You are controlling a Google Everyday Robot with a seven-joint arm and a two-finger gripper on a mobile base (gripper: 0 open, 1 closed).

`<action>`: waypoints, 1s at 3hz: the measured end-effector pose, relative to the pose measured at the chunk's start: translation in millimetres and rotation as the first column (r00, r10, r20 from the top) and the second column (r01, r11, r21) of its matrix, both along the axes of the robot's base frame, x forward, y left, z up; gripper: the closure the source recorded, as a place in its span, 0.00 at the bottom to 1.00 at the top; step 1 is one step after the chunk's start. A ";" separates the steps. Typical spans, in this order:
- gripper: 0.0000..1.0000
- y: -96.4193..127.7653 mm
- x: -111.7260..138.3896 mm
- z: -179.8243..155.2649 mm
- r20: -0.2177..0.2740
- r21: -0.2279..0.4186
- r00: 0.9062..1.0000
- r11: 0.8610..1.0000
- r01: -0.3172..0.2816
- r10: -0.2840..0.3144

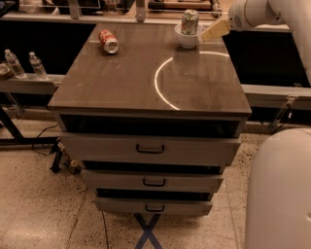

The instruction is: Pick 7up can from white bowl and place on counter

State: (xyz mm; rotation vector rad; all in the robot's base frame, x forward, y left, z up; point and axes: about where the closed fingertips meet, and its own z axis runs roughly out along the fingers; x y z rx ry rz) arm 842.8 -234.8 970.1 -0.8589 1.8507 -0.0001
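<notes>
pincer [207, 35] just beside white bowl [187, 41] with upright 7up can [189, 21], its spread unclear

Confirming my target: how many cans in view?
2: 7up can upright in white bowl; red-and-white can lying on counter, back left. Gripper hovers right of bowl.

The end effector [215, 30] hangs high in the view, at about one o'clock from the centre. It shows as a pale tan wedge, broad at its upper end and narrowing toward eight o'clock, so it points down and to the left. On its two o'clock side it meets a rounded white wrist [243, 14]. From there the thick white arm [286, 14] runs toward three o'clock and bends down along the right edge. At about five o'clock, a broad, smooth white body [279, 189] fills the lower corner.
</notes>
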 end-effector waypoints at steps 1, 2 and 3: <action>0.00 1.4 5.8 -1.3 0.000 0.023 1.000 1.000 0.013 -0.013; 0.00 22.4 28.8 -18.3 0.004 0.123 0.999 0.992 0.035 -0.036; 0.00 41.3 52.0 -28.3 0.013 0.216 0.998 0.974 0.063 -0.067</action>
